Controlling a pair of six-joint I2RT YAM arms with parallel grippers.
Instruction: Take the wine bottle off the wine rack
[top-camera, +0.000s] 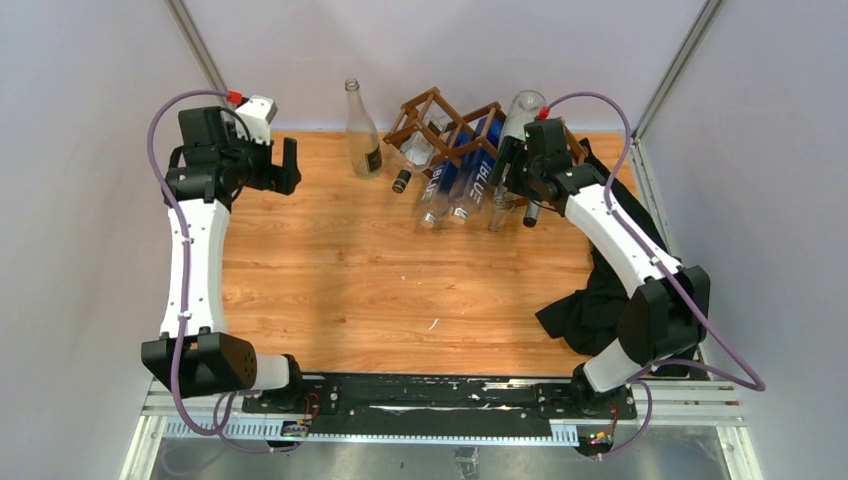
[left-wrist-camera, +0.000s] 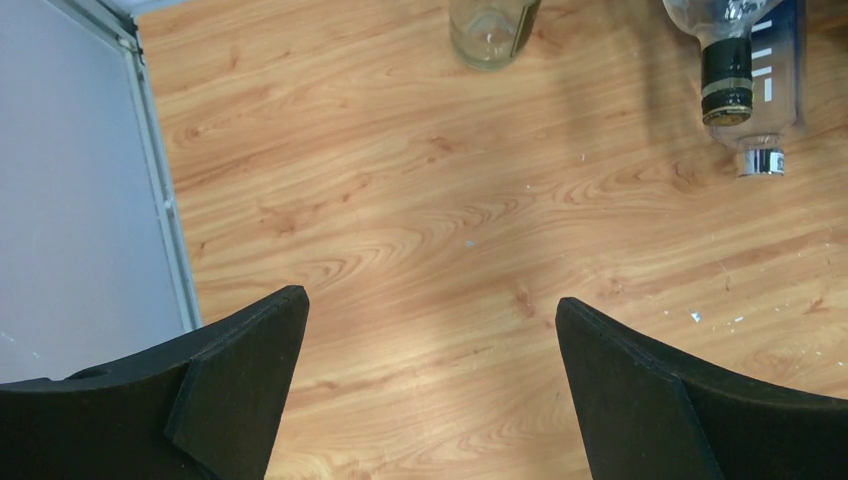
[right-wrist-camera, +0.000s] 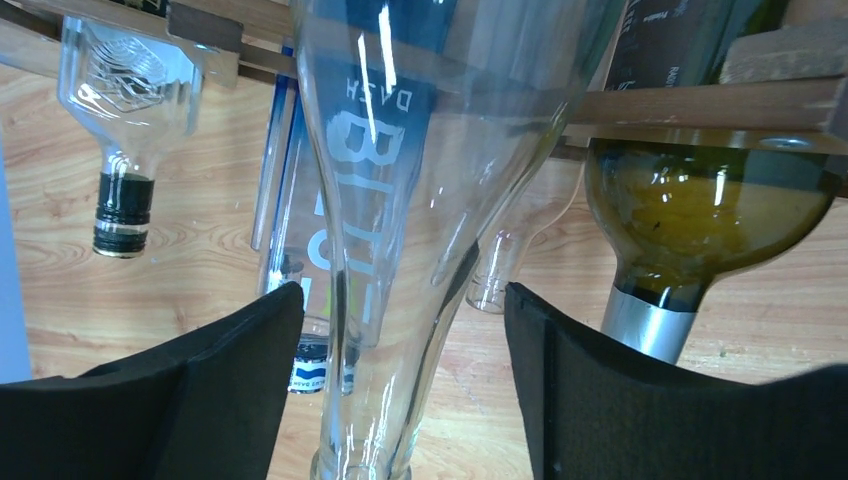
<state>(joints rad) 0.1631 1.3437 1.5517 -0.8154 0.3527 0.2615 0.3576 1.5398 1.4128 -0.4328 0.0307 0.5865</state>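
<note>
The brown wooden wine rack stands at the back of the table with several bottles lying in its cells, necks toward me. A clear glass wine bottle lies in a right cell. Its neck runs between the fingers of my right gripper, which is open, with a gap to the glass on each side. A dark green bottle lies just right of it under a rack slat. My left gripper is open and empty over bare table at the back left.
A clear bottle stands upright left of the rack; its base shows in the left wrist view. A black-capped clear bottle and blue bottles fill the other cells. A black cloth lies by the right arm.
</note>
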